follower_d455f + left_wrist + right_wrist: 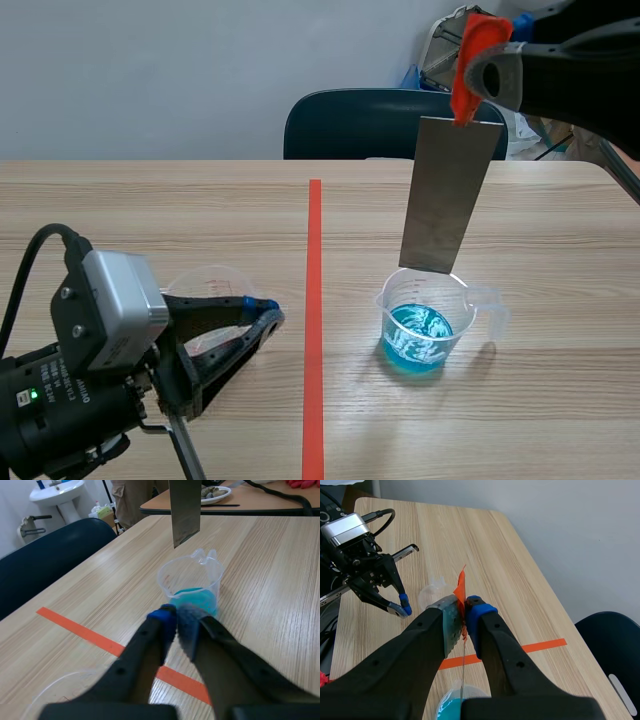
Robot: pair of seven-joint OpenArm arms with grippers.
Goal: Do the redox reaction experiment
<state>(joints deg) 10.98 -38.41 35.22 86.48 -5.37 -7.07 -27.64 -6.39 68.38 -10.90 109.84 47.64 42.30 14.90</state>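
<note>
Your right pincer (465, 612) is pinching the metal plate (450, 190) above the cup (421, 330) for dipping; your left pincer (176, 622) is sitting closed.

No words, brands or numbers could be read anywhere. The clear cup (425, 322) with blue water in it had faint red lines on its wall, but they were too small to read. The left arm (70, 405) had tiny white print on its black body, beside a little green light, and that was too small to read as well.
</note>
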